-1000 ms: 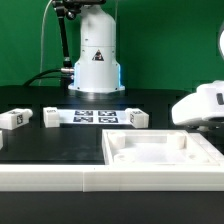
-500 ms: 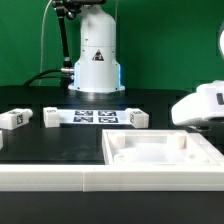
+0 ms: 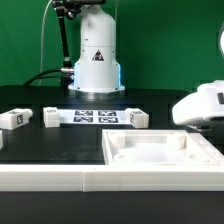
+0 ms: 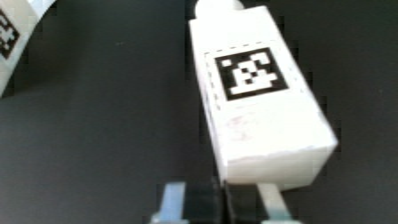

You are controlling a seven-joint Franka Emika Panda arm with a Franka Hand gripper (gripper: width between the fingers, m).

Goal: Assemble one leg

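- The tool shows only in the wrist view. Two pale fingertips stand with their dark pads shut together between them, right at the near end of the leg. They are holding nothing.
- In the exterior view the tool itself is hidden behind the arm's white housing, which sits low over the table at that view's right.
- The leg lies flat and lengthwise on the dark table, one square tag facing up. It is not visible in the exterior view.
- Handling: it looks like a stiff, hollow-light plastic post that should not flex or crush under the fingers. The smooth white faces are probably slick, so a shallow pinch could let it swivel.
- Where to take hold: across the two long side faces, near mid-length, so that it hangs level. The fingers are now shut, so they would need to spread first.
- Risk: a grip at the very end would let the far end droop or twist.
- Elsewhere, the white tray sits in front, the marker board lies behind it, and another tagged post lies at the exterior view's left.
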